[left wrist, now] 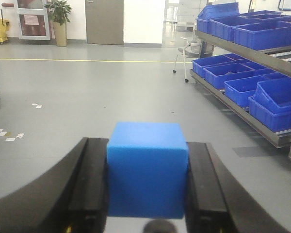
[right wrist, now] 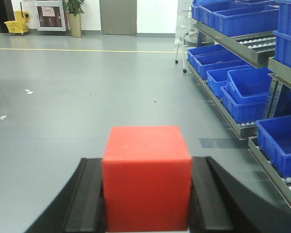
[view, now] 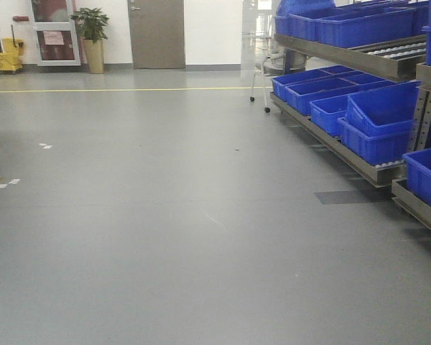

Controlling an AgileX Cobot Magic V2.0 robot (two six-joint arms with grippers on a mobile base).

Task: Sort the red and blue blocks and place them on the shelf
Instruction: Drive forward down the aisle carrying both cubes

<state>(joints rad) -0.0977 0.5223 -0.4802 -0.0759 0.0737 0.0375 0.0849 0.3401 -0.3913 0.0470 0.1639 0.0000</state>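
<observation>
1. Gripping the blue block (left wrist: 146,170) from both sides, the left fingers (left wrist: 93,184) are clenched on it. The cube sits upright and square between the black pads and fills the gap between them.
2. The right fingers (right wrist: 89,194) are clamped the same way on the red block (right wrist: 146,177), one pad flat against each side face, with the top face level.
3. Both cubes are carried in the air over the grey floor (view: 165,215), and neither one touches it.
4. The shelf (view: 359,61) stands along the right edge of every view, well apart from both blocks. Neither cube rests on it.
5. Its grey steel tiers slope slightly and carry roller tracks (view: 399,49). Blue bins (view: 323,90) crowd the upper and lower levels.
6. One bin (view: 384,108) on the lower tier lies tilted, propped on the bin beneath it.
7. A thin yellow line (view: 129,90) crosses the floor far ahead, and small white tape marks (view: 3,182) dot the floor on the left.
8. On the far wall there is a grey-brown door (view: 156,32), with a potted plant (view: 92,36) to its left and a yellow mop bucket (view: 6,57) further left.
9. A chair (left wrist: 186,48) on castors stands just beside the far end of the shelf.
</observation>
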